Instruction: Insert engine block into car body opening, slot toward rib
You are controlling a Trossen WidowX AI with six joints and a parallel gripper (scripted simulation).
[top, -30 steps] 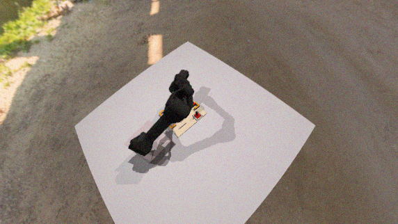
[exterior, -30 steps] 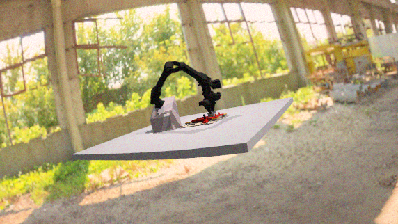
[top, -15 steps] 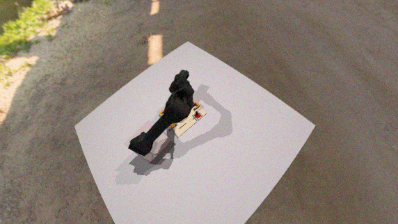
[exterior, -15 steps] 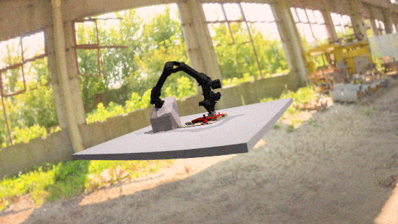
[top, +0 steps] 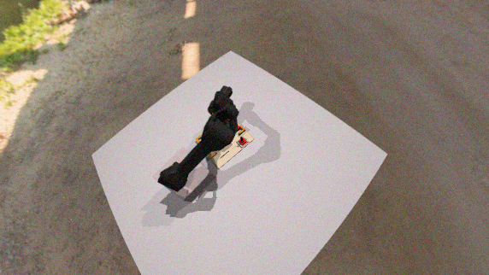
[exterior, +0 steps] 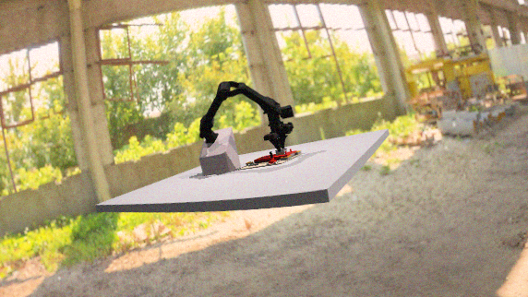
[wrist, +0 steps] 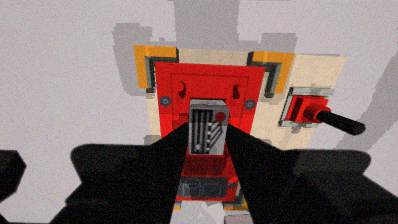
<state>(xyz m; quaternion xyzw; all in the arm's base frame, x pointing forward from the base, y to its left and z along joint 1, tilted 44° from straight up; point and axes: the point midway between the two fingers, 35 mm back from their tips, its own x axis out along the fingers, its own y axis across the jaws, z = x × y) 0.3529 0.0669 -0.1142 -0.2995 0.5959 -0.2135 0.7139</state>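
Pale Slab Bears Board and Block

Here we have a flat, pale grey, four-cornered table [top: 299, 171] [exterior: 258, 184], its front edge darker. Directly on it we see a thin cream rectangular board [top: 226, 157] [wrist: 327, 70], lying flat. Near that board, over by the arm's foot, we spot a pale pinkish-grey angular block [exterior: 220, 159] standing on the tabletop, shadows spreading around both.

Gray, black-slotted engine block [wrist: 208, 128] over the red car body [wrist: 209, 85] [exterior: 268, 160]
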